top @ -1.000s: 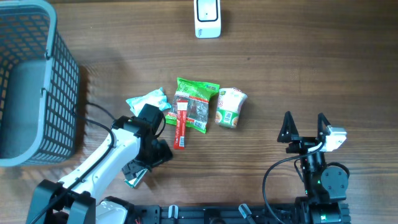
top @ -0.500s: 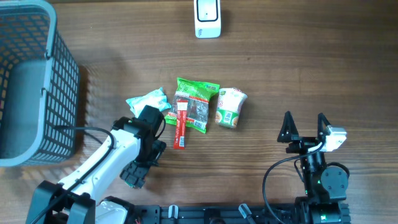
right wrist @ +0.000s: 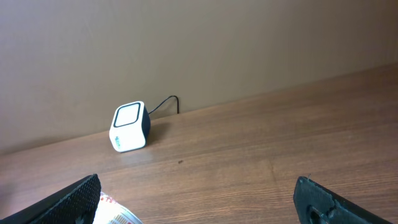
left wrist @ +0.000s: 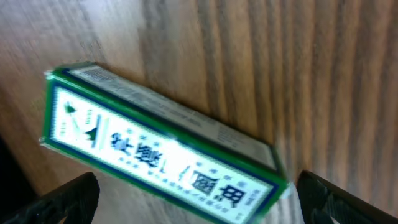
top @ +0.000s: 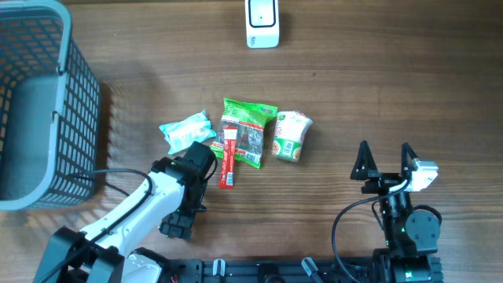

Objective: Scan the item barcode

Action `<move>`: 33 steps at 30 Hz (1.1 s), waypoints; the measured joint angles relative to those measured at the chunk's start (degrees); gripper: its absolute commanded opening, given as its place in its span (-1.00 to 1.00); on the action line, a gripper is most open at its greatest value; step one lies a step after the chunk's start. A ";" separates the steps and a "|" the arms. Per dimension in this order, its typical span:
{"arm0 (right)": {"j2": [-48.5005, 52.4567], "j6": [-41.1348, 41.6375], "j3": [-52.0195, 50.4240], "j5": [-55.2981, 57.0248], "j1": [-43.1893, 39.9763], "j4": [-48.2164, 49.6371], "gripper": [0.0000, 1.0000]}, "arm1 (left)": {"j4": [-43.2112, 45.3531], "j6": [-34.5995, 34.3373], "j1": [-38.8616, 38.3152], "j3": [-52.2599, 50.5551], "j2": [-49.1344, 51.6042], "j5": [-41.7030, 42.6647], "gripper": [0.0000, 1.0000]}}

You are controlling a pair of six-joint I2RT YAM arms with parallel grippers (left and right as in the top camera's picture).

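Now the left end effector [left wrist: 200, 202], its fingers spread wide, hangs over the green-edged box [left wrist: 161, 152] lying flat on the bench [left wrist: 323, 74]. Best to centre across the box's narrow sides before closing, then present its barcode to the scanner [top: 262, 22].

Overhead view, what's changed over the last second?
The left arm twisted and drew back slightly toward its base, uncovering more of the teal packet. Nothing was gripped or released. The right gripper, green packet, red stick, cup, scanner and basket stayed put.
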 measured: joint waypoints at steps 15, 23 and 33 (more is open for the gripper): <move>0.00 0.00 0.00 0.00 0.00 0.00 0.99 | 14.60 5.55 4.11 -0.85 0.17 -12.11 0.61; 0.00 0.00 0.02 0.00 0.00 0.00 0.99 | 16.15 11.10 4.11 -0.37 3.10 -14.32 0.35; 0.00 0.00 0.00 0.00 0.00 0.00 0.99 | 25.81 32.33 4.11 0.24 5.81 -16.87 0.33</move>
